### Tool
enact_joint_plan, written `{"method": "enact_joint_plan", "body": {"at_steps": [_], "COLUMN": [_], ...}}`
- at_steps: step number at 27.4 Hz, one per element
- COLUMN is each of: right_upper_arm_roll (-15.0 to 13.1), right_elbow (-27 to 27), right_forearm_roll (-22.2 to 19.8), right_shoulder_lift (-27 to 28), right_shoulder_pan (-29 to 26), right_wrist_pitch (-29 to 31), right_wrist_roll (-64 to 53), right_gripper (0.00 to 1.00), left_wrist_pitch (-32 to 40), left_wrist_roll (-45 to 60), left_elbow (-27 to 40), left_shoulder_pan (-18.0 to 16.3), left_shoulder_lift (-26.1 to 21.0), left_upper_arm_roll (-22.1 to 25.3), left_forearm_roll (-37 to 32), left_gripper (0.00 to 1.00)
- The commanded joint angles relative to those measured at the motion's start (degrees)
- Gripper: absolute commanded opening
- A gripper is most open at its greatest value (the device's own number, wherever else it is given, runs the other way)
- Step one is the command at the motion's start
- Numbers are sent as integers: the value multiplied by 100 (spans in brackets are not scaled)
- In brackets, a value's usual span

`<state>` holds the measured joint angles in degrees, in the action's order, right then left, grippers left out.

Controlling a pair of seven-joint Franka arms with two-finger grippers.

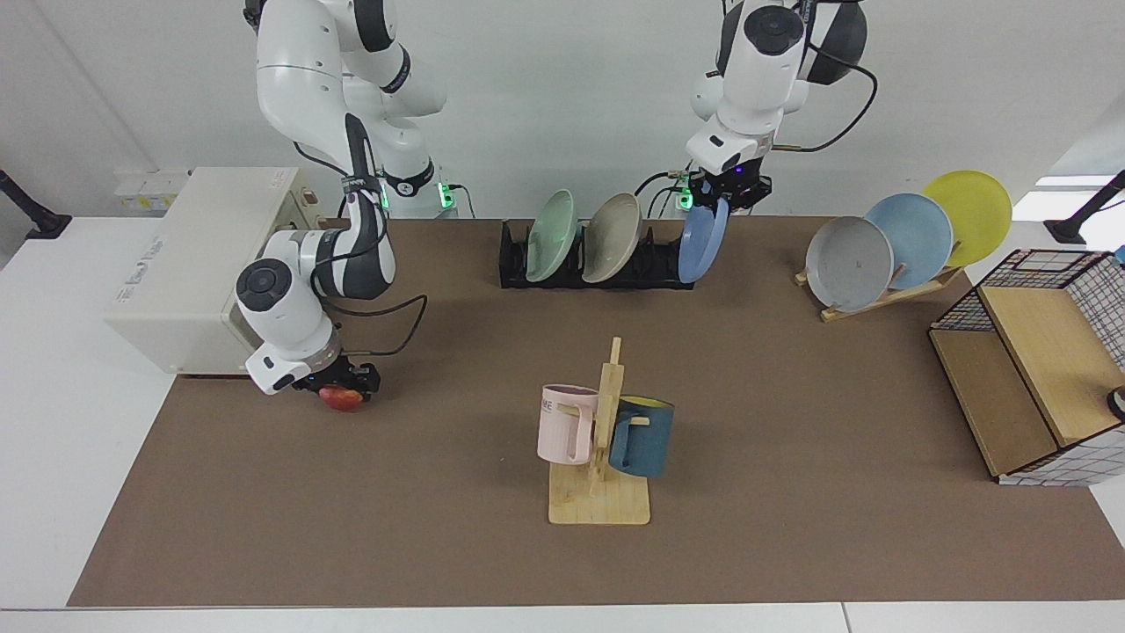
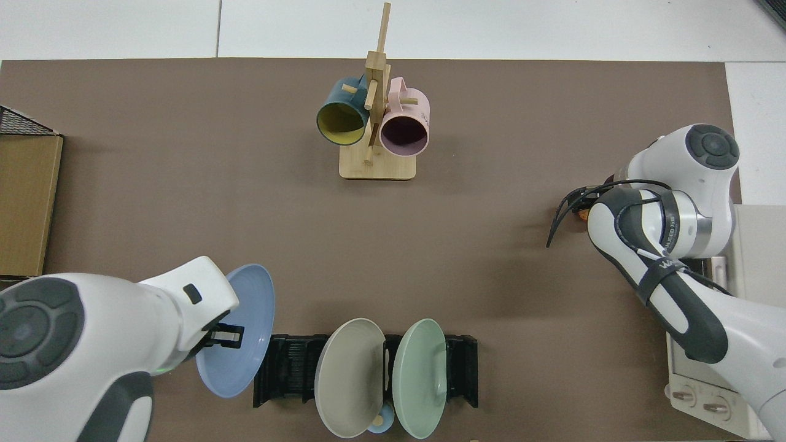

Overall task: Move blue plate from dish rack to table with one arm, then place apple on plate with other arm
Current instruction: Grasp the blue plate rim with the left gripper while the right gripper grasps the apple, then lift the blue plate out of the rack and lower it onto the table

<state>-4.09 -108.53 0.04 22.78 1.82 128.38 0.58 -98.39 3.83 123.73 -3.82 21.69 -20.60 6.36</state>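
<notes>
The blue plate (image 1: 703, 242) hangs on edge just off the right end of the black dish rack (image 1: 518, 264), above the brown mat of the table (image 1: 791, 396). My left gripper (image 1: 722, 198) is shut on its top rim. Seen from above, the blue plate (image 2: 242, 331) sits beside the dish rack (image 2: 282, 368), which still holds a beige and a green plate. The red apple (image 1: 343, 397) lies at the mat's left side, with my right gripper (image 1: 344, 384) low over it and shut on it. From above, the arm hides most of the apple (image 2: 580, 214).
A wooden mug tree (image 1: 602, 440) with a pink and a dark blue mug stands mid-mat. A slanted wooden stand (image 1: 879, 294) holds grey, pale blue and yellow plates. A white appliance (image 1: 202, 264) sits behind the right arm, and a wire-and-wood shelf (image 1: 1028, 378) stands at the far right.
</notes>
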Motion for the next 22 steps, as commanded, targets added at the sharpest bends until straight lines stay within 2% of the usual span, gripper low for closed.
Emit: {"method": "enact_joint_plan", "body": {"at_steps": [1, 4, 7, 10, 14, 17, 22], "right_upper_arm_roll": [40, 40, 40, 40, 49, 49, 58], "right_elbow": [60, 227, 394, 482, 544, 570, 588], "right_forearm_roll": [-83, -13, -13, -22, -4, 5, 13], "right_shoulder_lift": [-142, -195, -291, -536, -880, -1073, -1381], "right_shoulder_pan": [-6, 3, 21, 21, 91, 100, 100], "right_wrist_pitch": [-269, -559, -814, -998, -1245, -1429, -1789], "right_wrist_roll": [-67, -50, -67, -67, -67, -67, -67], "right_gripper": [0, 0, 0, 0, 0, 0, 0], "left_wrist_pitch": [-268, -426, -470, -593, -997, -1173, -1217], "left_wrist_roll": [-102, -372, -1312, -1604, -1709, -2183, -2791], "left_elbow": [-402, -455, -464, -455, -456, -447, -412], "left_shoulder_pan": [-66, -57, -40, -57, -66, -92, -356], "left_shoulder_lift": [-516, -797, -991, -1237, -1878, -2300, -2757], "left_upper_arm_roll": [346, 723, 1189, 1269, 1269, 1269, 1234], "left_forearm_roll": [452, 952, 1682, 1965, 2597, 3115, 3836], "left_gripper": [0, 0, 0, 0, 0, 0, 0]}}
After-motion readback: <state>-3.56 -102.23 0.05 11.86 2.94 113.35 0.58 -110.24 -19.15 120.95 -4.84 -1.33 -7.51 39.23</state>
